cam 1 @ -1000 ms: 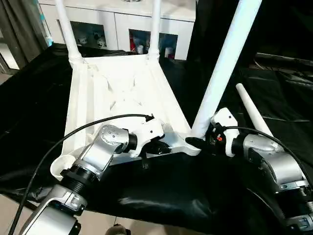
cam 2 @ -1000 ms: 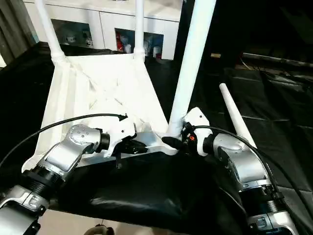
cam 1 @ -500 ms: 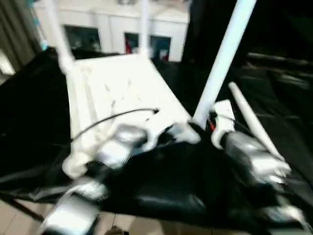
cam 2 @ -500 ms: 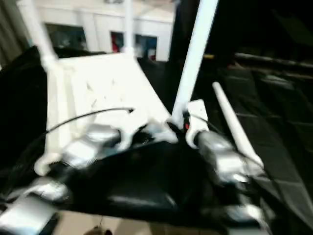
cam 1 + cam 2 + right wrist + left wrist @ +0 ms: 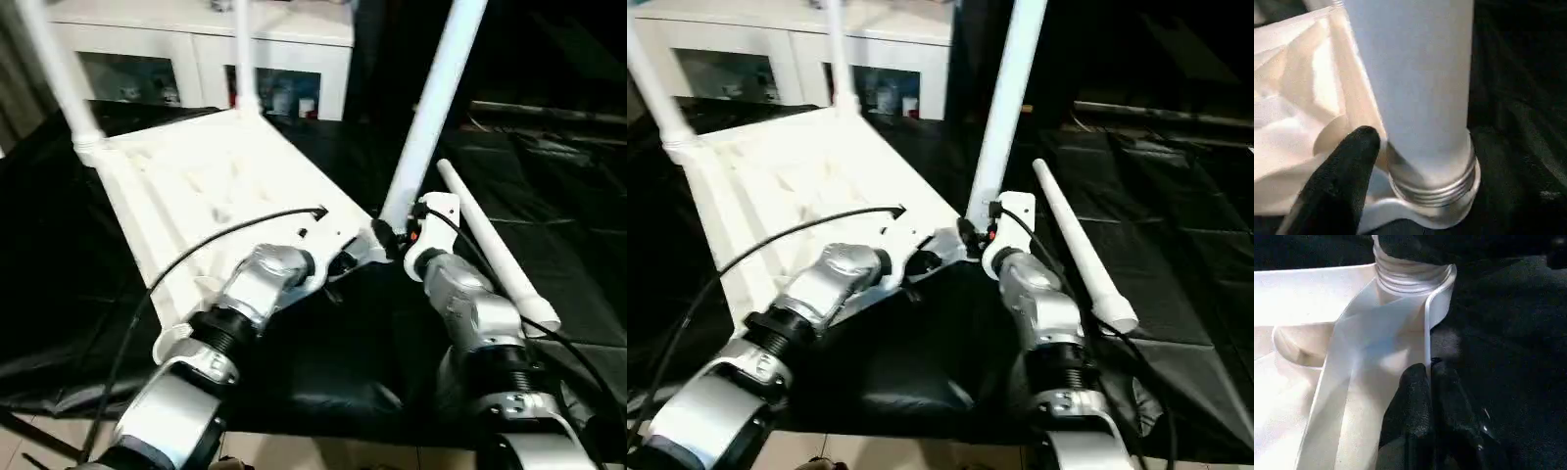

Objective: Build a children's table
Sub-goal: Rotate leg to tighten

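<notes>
Looking down, I see the tabletop (image 5: 225,191) lying ribbed side up on the black-draped desk (image 5: 588,235), three legs (image 5: 431,103) standing in corner sockets (image 5: 1435,196), a fourth (image 5: 490,245) lying loose; left hand (image 5: 1430,377) pinched together at the rim, right hand (image 5: 1352,161) apart beside the near leg

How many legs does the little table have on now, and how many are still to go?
Three legs stand in the upside-down tabletop: two at the far corners and one at the near right corner. The right gripper is at that leg's threaded base, while the shut left gripper rests at the tabletop's edge. Still to go: the fourth leg, lying on the black cloth.
</notes>
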You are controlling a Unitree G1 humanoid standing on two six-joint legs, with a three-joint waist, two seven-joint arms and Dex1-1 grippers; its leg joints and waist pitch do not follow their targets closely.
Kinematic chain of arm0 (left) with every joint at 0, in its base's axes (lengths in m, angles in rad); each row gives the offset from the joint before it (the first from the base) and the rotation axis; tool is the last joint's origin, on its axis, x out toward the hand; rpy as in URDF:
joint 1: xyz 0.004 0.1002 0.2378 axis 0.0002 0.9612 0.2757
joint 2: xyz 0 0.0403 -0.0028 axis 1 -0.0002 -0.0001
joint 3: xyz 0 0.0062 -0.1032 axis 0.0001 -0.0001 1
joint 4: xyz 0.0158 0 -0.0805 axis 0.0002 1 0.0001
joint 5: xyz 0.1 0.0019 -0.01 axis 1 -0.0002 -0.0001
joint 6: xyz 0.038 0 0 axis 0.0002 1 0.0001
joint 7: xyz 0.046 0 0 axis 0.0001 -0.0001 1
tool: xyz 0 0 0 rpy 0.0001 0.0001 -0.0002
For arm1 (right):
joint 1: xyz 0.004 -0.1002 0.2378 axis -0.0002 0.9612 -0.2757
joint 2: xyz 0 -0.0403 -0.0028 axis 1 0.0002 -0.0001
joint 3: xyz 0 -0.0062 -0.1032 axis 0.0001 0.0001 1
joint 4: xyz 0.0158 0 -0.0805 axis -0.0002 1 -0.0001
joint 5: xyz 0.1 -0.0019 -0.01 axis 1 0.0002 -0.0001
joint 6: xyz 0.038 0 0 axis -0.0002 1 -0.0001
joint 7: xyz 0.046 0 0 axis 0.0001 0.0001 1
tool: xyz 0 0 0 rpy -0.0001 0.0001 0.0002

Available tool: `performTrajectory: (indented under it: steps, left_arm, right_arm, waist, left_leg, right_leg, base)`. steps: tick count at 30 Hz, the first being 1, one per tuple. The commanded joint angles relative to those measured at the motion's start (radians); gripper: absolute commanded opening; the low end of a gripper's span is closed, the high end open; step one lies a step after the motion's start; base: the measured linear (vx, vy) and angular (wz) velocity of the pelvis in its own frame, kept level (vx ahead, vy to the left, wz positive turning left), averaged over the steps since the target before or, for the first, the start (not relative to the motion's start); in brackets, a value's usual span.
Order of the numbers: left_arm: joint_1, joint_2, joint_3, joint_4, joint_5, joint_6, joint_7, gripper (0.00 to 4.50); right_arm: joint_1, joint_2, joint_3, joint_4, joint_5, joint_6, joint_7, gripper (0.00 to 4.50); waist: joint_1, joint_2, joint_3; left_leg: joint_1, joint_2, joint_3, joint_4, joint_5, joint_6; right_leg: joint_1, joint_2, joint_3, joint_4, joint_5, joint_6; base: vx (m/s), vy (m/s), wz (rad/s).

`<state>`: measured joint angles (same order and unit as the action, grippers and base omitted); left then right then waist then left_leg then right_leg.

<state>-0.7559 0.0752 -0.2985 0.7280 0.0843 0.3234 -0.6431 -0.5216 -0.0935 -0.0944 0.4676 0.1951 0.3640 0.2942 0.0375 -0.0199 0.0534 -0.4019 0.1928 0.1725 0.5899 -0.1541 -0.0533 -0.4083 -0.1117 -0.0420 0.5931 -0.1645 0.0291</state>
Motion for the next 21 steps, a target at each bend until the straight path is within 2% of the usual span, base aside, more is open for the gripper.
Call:
performTrajectory:
  steps: [1, 2, 3, 5, 6, 7, 8, 9, 11, 12, 15, 18, 21]
  left_arm:
    - [-0.009, 0.016, -0.001, -0.075, -0.011, -0.044, -0.056, 0.00]
    - [-0.008, 0.018, -0.001, -0.077, -0.011, -0.044, -0.059, 0.00]
    - [0.003, 0.033, -0.008, -0.094, -0.017, -0.057, -0.091, 0.00]
    - [0.027, 0.068, -0.021, -0.131, -0.032, -0.094, -0.166, 0.00]
    - [0.042, 0.085, -0.026, -0.155, -0.046, -0.102, -0.212, 0.00]
    - [0.043, 0.087, -0.027, -0.157, -0.048, -0.103, -0.218, 0.00]
    - [0.051, 0.098, -0.031, -0.171, -0.055, -0.102, -0.241, 0.00]
    - [0.058, 0.107, -0.036, -0.183, -0.059, -0.112, -0.263, 0.00]
    - [0.081, 0.134, -0.051, -0.227, -0.076, -0.122, -0.326, 0.00]
    - [0.096, 0.149, -0.060, -0.258, -0.083, -0.119, -0.364, 0.00]
    - [0.114, 0.163, -0.072, -0.303, -0.084, -0.101, -0.392, 0.00]
    - [0.123, 0.168, -0.073, -0.320, -0.085, -0.098, -0.399, 0.00]
    - [0.129, 0.171, -0.074, -0.325, -0.082, -0.099, -0.404, 0.00]
  right_arm:
    - [0.035, -0.044, 0.073, -0.055, 0.009, 0.031, 0.145, 3.48]
    - [0.038, -0.048, 0.076, -0.059, 0.009, 0.032, 0.153, 3.48]
    - [0.059, -0.090, 0.100, -0.097, 0.010, 0.046, 0.218, 3.48]
    - [0.100, -0.186, 0.138, -0.163, 0.010, 0.050, 0.341, 3.48]
    - [0.118, -0.232, 0.155, -0.189, 0.007, 0.046, 0.394, 3.48]
    - [0.120, -0.238, 0.157, -0.192, 0.006, 0.045, 0.400, 3.48]
    - [0.127, -0.261, 0.164, -0.201, 0.004, 0.042, 0.427, 3.48]
    - [0.132, -0.278, 0.168, -0.207, 0.002, 0.039, 0.446, 3.48]
    - [0.137, -0.306, 0.165, -0.219, 0.009, 0.032, 0.483, 3.48]
    - [0.138, -0.317, 0.158, -0.229, 0.023, 0.037, 0.503, 3.48]
    - [0.140, -0.330, 0.168, -0.236, 0.031, 0.037, 0.530, 3.48]
    - [0.143, -0.330, 0.178, -0.245, 0.040, 0.040, 0.542, 3.48]
    - [0.142, -0.323, 0.180, -0.238, 0.040, 0.040, 0.554, 3.48]
  waist:
    - [0.011, 0.000, -0.071]
    - [0.012, 0.000, -0.072]
    - [0.015, -0.003, -0.073]
    - [0.017, -0.004, -0.074]
    - [0.025, -0.003, -0.075]
    - [0.027, -0.001, -0.076]
    - [0.028, 0.001, -0.077]
    - [0.029, -0.002, -0.078]
    - [0.034, 0.001, -0.079]
    - [0.035, 0.001, -0.077]
    - [0.042, 0.004, -0.074]
    - [0.053, 0.002, -0.072]
    - [0.054, -0.003, -0.069]
  left_leg:
    - [0.024, 0.019, -0.004, -0.084, -0.368, -0.018]
    - [0.022, 0.020, -0.002, -0.083, -0.346, -0.008]
    - [0.021, 0.020, -0.002, -0.082, -0.324, -0.002]
    - [0.019, 0.021, 0.000, -0.079, -0.295, 0.010]
    - [0.022, 0.024, 0.000, -0.076, -0.271, 0.025]
    - [0.020, 0.024, 0.002, -0.074, -0.245, 0.036]
    - [0.021, 0.023, 0.004, -0.073, -0.235, 0.039]
    - [0.021, 0.023, 0.005, -0.071, -0.225, 0.043]
    - [0.024, 0.024, 0.006, -0.068, -0.202, 0.052]
    - [0.024, 0.026, 0.006, -0.069, -0.204, 0.053]
    - [0.032, 0.029, 0.011, -0.071, -0.235, 0.043]
    - [0.036, 0.031, 0.012, -0.075, -0.273, 0.024]
    - [0.033, 0.030, 0.011, -0.078, -0.306, 0.002]
  right_leg:
    - [0.037, -0.021, 0.014, -0.079, -0.287, -0.169]
    - [0.040, -0.020, 0.015, -0.075, -0.253, -0.181]
    - [0.045, -0.020, 0.014, -0.073, -0.235, -0.188]
    - [0.046, -0.021, 0.015, -0.068, -0.205, -0.197]
    - [0.050, -0.020, 0.016, -0.064, -0.166, -0.202]
    - [0.048, -0.021, 0.017, -0.059, -0.126, -0.220]
    - [0.046, -0.020, 0.017, -0.057, -0.112, -0.229]
    - [0.049, -0.019, 0.016, -0.054, -0.092, -0.244]
    - [0.048, -0.020, 0.017, -0.048, -0.069, -0.262]
    - [0.048, -0.020, 0.017, -0.048, -0.073, -0.263]
    - [0.040, -0.018, 0.020, -0.053, -0.115, -0.263]
    - [0.036, -0.020, 0.022, -0.057, -0.168, -0.245]
    - [0.035, -0.022, 0.022, -0.062, -0.231, -0.218]
  base:
    - [0.000, 0.000, 0.00]
    - [0.000, 0.000, 0.00]
    - [0.000, 0.000, 0.00]
    - [0.000, 0.000, 0.00]
    - [0.000, 0.000, 0.00]
    - [0.000, 0.000, 0.00]
    - [0.000, 0.000, 0.00]
    - [0.000, 0.000, 0.00]
    - [0.000, 0.000, 0.00]
    - [0.000, 0.000, 0.00]
    - [0.000, 0.000, 0.00]
    - [0.000, 0.000, 0.00]
    - [0.000, 0.000, 0.00]
